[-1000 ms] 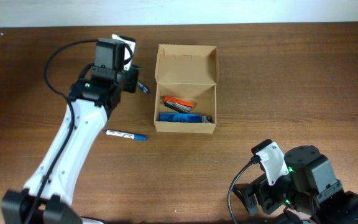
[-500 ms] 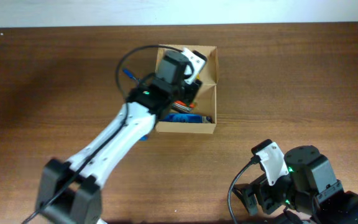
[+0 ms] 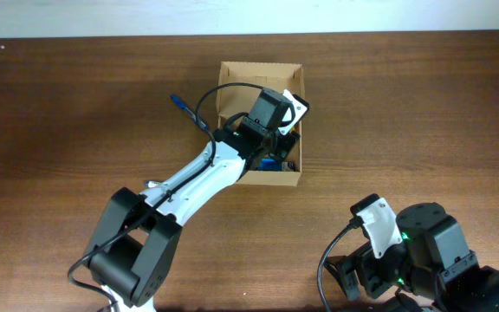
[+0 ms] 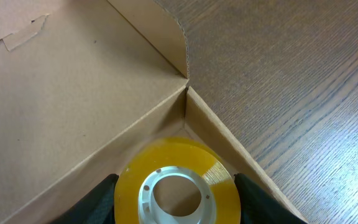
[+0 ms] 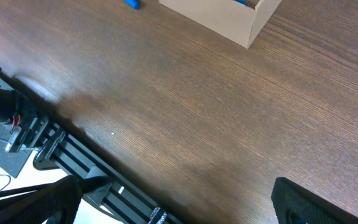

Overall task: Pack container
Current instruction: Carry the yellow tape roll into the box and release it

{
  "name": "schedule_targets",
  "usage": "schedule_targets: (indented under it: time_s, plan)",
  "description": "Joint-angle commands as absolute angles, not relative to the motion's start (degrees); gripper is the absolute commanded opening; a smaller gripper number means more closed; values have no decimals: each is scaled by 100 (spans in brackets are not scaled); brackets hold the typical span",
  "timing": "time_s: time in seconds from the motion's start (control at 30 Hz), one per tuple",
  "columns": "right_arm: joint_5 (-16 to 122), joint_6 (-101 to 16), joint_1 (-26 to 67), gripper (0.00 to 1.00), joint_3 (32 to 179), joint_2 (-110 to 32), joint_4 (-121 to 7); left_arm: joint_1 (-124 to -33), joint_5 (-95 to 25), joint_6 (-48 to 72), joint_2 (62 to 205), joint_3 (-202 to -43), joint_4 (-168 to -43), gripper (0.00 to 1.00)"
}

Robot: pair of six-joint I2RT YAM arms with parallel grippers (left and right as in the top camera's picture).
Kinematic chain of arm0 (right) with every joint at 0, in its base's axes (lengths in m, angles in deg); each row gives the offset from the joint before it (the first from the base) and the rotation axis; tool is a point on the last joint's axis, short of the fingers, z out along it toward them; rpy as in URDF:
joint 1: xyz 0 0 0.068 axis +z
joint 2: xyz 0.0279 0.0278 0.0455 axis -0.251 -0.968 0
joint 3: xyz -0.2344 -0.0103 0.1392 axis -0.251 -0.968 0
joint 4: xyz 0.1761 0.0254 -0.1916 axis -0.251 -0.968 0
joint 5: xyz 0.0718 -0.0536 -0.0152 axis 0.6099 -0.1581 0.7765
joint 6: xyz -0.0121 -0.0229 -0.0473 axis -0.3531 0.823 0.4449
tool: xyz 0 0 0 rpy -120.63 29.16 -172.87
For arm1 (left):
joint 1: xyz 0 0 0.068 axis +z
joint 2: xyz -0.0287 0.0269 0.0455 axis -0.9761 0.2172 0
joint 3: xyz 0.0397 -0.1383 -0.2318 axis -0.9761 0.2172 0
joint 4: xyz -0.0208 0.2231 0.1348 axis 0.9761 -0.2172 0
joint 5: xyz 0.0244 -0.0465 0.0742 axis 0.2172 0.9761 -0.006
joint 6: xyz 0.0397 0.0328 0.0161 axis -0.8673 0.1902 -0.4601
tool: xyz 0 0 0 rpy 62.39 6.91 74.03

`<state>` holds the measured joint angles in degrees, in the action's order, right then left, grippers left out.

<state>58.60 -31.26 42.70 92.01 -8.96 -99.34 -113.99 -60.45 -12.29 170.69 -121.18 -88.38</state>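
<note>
Container [image 3: 258, 76]: open cardboard box, mid-surface toward the far edge, lid flap laid back toward that edge. The surface [image 3: 405, 113] around it is wood grain, with pens lying to the left of the box.

Left claw [image 4: 178, 202]: clamped on a yellow tape roll [image 4: 219, 177], one dark finger on each side of it. The arm reaches over the right-hand half of the box. In the wrist view the roll lies flat, hub opening upward, over the corner where the side wall meets the hinged flap. The roll's right side stays just inside the line of that wall. Height above the box floor cannot be read.

Right claw [image 5: 179, 208]: jaws wide apart, nothing between them, parked at the near right corner of the surface, well apart from the box.

Stage, as judged: carrying the roll into place, release not yet made.

Risks from here:
- Roll sits too close to the corner. Let go there, its edge may catch the wall's rim, tip, and slide out onto the surface.
- A finger going down beside the wall could snag the cardboard and drag or skew the light box.
- Contents beneath are mostly hidden by the arm; the roll could land on them, rest crooked, and stop the flap from closing.
</note>
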Motion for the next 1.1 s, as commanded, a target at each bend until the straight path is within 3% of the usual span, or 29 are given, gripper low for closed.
schedule_targets:
  time_s: [0.0,0.17,0.23,0.27,0.4,0.63,0.8,1.0,1.07]
  plan:
    - [5851,-3126,4298,99,9275,-874,-9923,-11416,-6037,-1177,17121,-12177,-8807,38]
    - [5851,-3126,4298,99,9275,-874,-9923,-11416,-6041,-1177,17121,-12177,-8801,39]
    - [5851,-3126,4298,99,9275,-874,-9923,-11416,-6041,-1179,17121,-12177,-8757,56]
    - [5851,-3126,4298,99,9275,-874,-9923,-11416,-6041,-1179,17121,-12177,-8731,56]
    - [5851,-3126,4298,99,9275,-874,-9923,-11416,-6039,-1179,17121,-12177,-8698,77]
    - [5851,-3126,4298,99,9275,-874,-9923,-11416,-6041,-1179,16992,-12177,-8768,77]
    - [5851,-3126,4298,99,9275,-874,-9923,-11414,-6198,-1177,16042,-12177,-8923,77]
    - [5851,-3126,4298,99,9275,-877,-9923,-11296,-8419,-1179,14890,-12177,-9271,77]
    - [5851,-3126,4298,99,9275,-874,-9923,-11112,-8561,-1140,14684,-12177,-9400,77]
